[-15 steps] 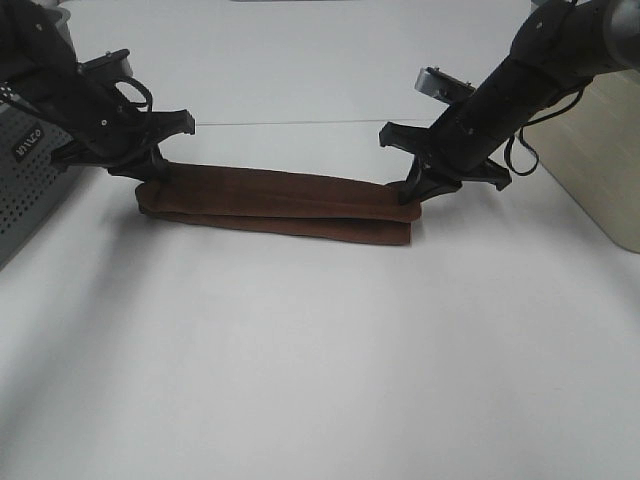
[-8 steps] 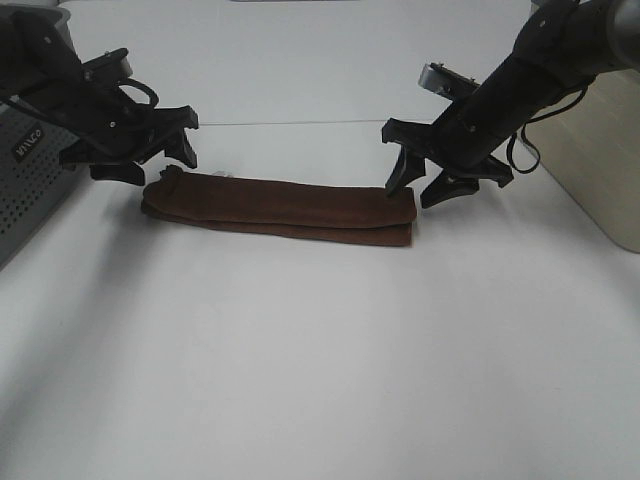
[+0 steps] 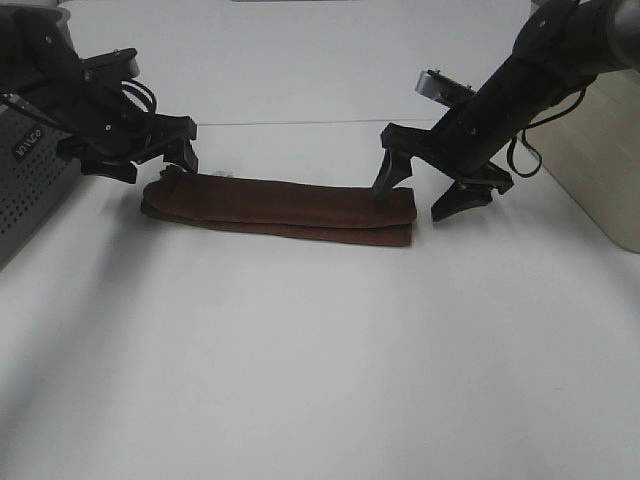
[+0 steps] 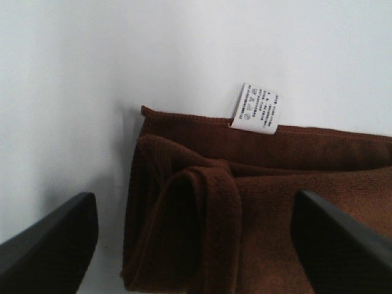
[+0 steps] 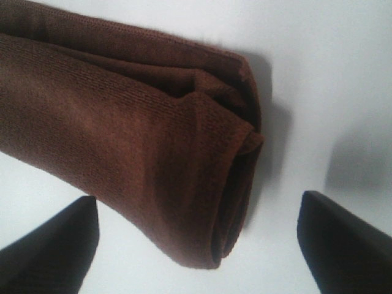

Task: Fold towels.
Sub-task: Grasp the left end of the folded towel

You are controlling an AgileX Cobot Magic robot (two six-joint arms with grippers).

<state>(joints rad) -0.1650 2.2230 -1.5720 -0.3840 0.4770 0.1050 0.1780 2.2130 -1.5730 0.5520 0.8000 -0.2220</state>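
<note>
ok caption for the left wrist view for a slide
Open left gripper over the folded brown towel end, white tag showing, on a white table

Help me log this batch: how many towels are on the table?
1. The brown towel lies folded in a long strip across the white table, white tag at its left end. No second one shows, though folds could hide one.
</note>
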